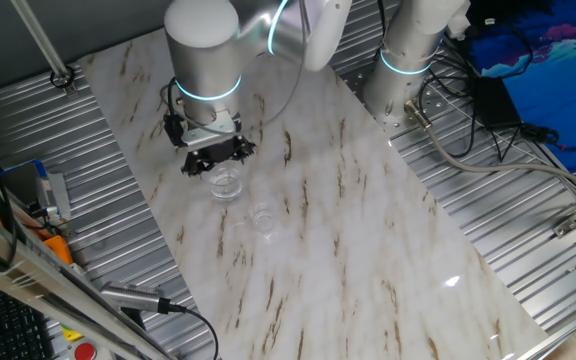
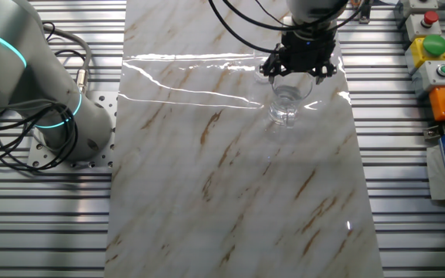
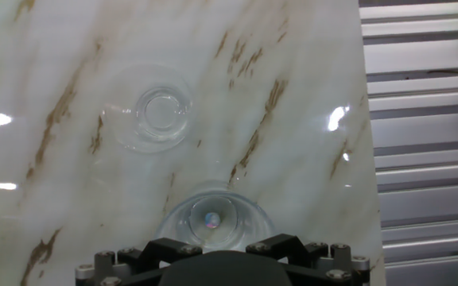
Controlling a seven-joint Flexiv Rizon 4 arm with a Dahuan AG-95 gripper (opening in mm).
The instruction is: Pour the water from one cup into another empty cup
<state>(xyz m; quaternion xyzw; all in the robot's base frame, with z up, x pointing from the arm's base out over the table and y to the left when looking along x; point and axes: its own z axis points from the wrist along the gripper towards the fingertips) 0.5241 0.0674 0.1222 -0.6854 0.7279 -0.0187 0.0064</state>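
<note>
End effector (image 1: 215,153): black two-finger unit on a grey arm with a lit cyan ring, pointing straight down over the worktop (image 1: 368,230). It hangs directly above the larger tumbler (image 1: 226,184), apart from it as far as the fixed views show. Fingertips are visible in the fixed views; the jaws stand apart. Nothing is seen gripped.

Larger tumbler: clear, colourless, no handle, upright on the marble-patterned worktop. In the hand view it sits at the bottom edge, partly hidden by the black housing, its round mouth facing the camera.

Water (image 3: 211,220): only a faint glint at the bottom of the larger tumbler; level cannot be judged.

Smaller cup (image 1: 263,218): clear, low, upright, standing near the tumbler but not touching it, on the side towards the arm's base. In the hand view it appears as concentric rings above the tumbler. Barely discernible in the other fixed view.

Worktop: white with brown veins, glossy, carrying light reflections.

Surroundings: ribbed metal flooring (image 1: 528,210) on both sides; the arm's own grey base (image 1: 408,60) with cables; a control box (image 2: 433,46) with red and green buttons.
</note>
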